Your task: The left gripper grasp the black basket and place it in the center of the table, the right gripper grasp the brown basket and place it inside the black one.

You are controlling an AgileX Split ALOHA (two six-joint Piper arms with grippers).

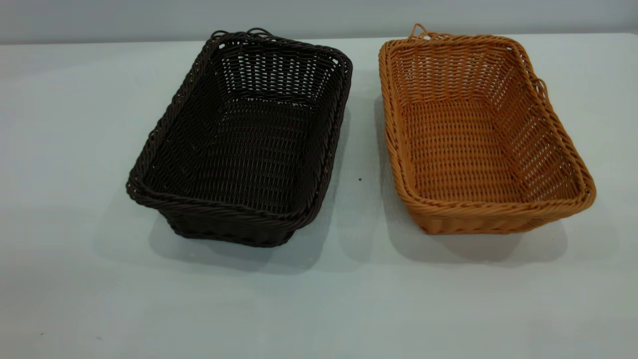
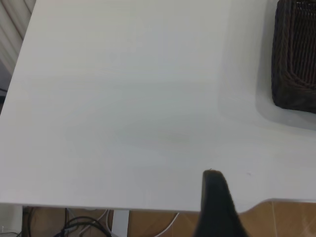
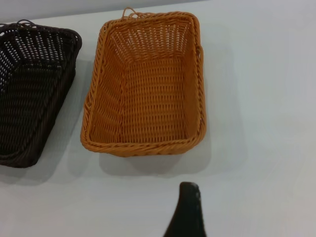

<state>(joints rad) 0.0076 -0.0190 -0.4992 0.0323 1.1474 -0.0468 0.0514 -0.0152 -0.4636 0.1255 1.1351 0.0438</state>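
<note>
The black basket (image 1: 244,144) stands on the table (image 1: 319,299) left of the middle, open side up and empty. The brown basket (image 1: 473,134) stands beside it on the right, a narrow gap apart, also empty. Neither gripper shows in the exterior view. In the left wrist view only a dark part of my left gripper (image 2: 216,202) shows, over the table's near edge, far from the black basket's corner (image 2: 295,54). In the right wrist view a dark part of my right gripper (image 3: 187,210) shows, short of the brown basket (image 3: 148,84), with the black basket (image 3: 32,94) beside it.
A small dark speck (image 1: 360,179) lies on the table between the baskets. The table's edge, with brown floor and cables below it (image 2: 89,222), shows in the left wrist view. Bare table (image 1: 319,309) stretches in front of both baskets.
</note>
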